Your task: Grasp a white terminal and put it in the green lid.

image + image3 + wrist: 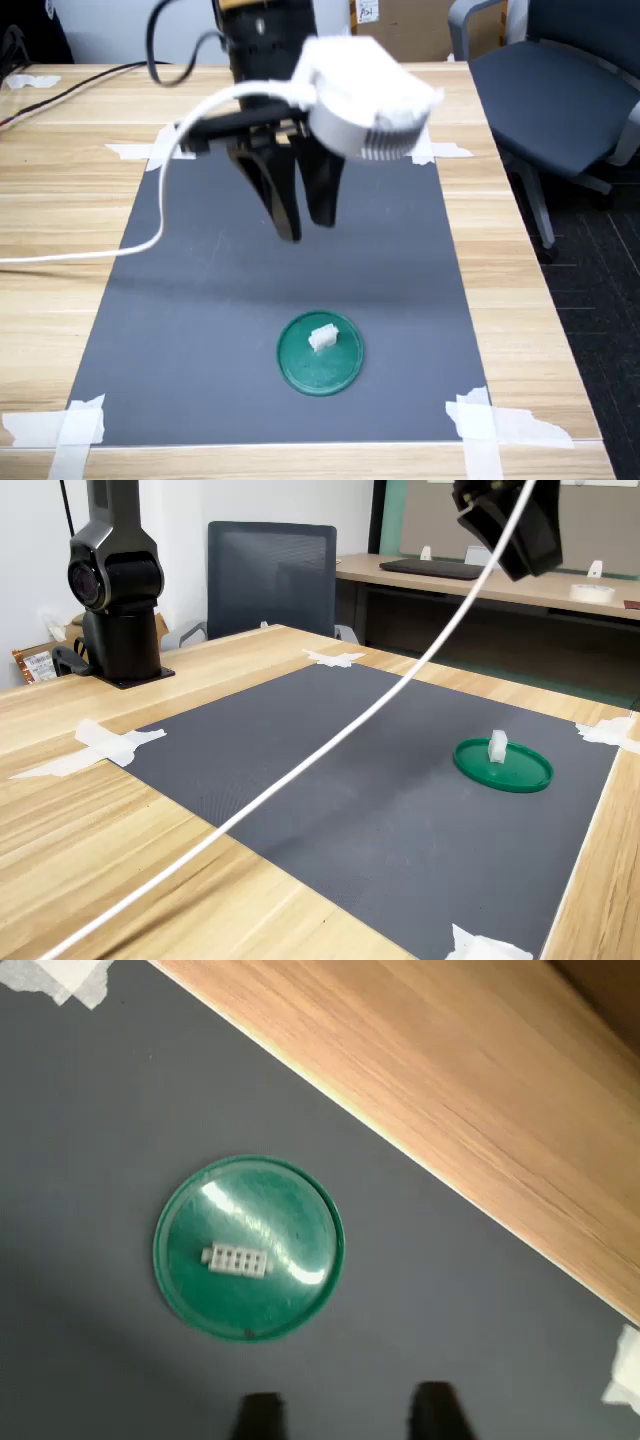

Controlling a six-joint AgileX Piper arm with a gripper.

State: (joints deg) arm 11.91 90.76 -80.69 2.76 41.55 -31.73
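- White terminal (322,338) sitting inside green lid (300,372), on the dark mat (200,300).
- Gripper (304,228) hanging high above, fingers apart, seemingly empty — tips barely visible in wrist view.

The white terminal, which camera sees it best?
The wrist view: the white terminal shows from straight above, with its rows of sockets, inside the green lid. Both exterior views show only a small white lump on the lid.
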